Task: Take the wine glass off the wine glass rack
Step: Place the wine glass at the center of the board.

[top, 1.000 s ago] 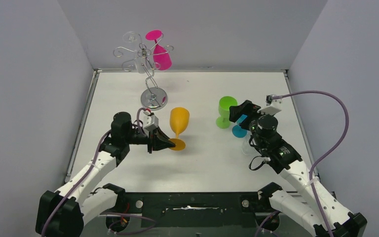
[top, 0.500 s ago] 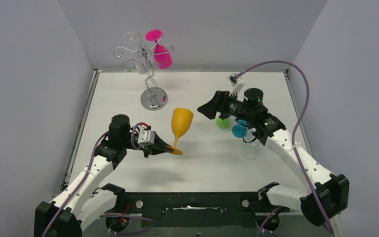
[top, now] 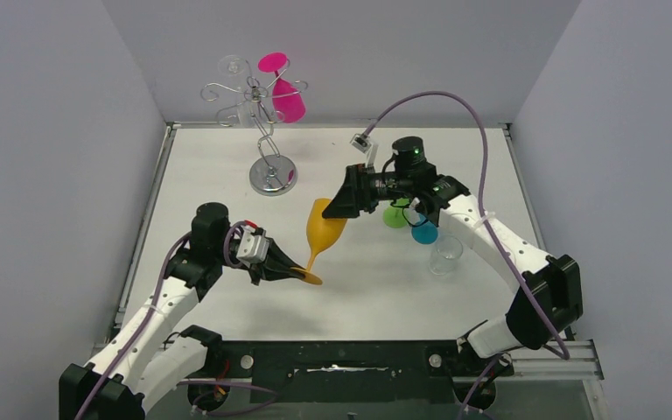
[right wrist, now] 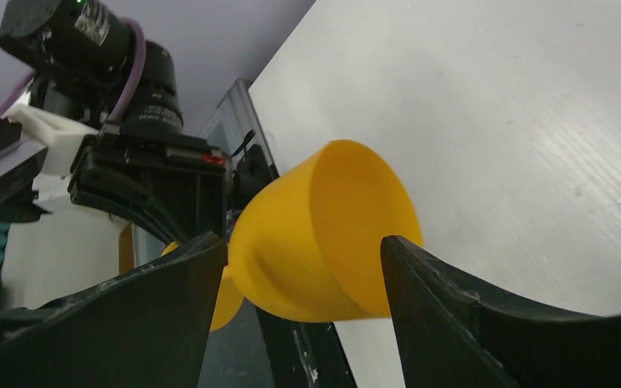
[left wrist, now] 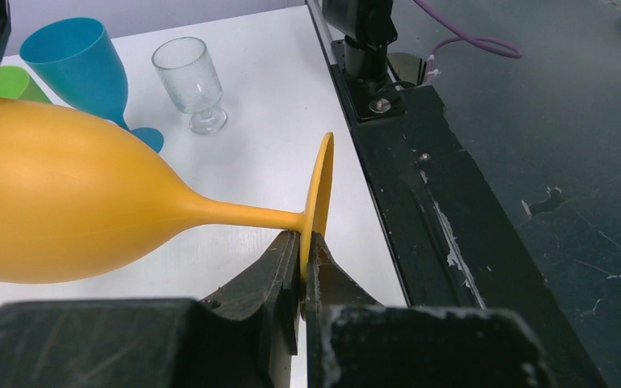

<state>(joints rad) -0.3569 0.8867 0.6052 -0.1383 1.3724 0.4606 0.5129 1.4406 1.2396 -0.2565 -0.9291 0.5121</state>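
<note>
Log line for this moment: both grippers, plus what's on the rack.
left gripper: shut on orange glass foot, glass tilted | right gripper: open, jaws either side of its bowl | pink glass: hanging on wine glass rack

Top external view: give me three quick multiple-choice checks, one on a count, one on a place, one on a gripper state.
1. How many glasses stand on the table? A one; B three; C five.
2. Where is the pink glass? A hanging on the wine glass rack; B standing on the table; C lying on the table.
3. The left gripper is: A open; B shut on the rack's stem; C shut on the orange glass.
Answers: 1 B, the green glass, blue glass and clear glass stand at the right. 2 A, it hangs bowl-down from the top wires. 3 C, the fingers pinch the foot's rim.
</note>
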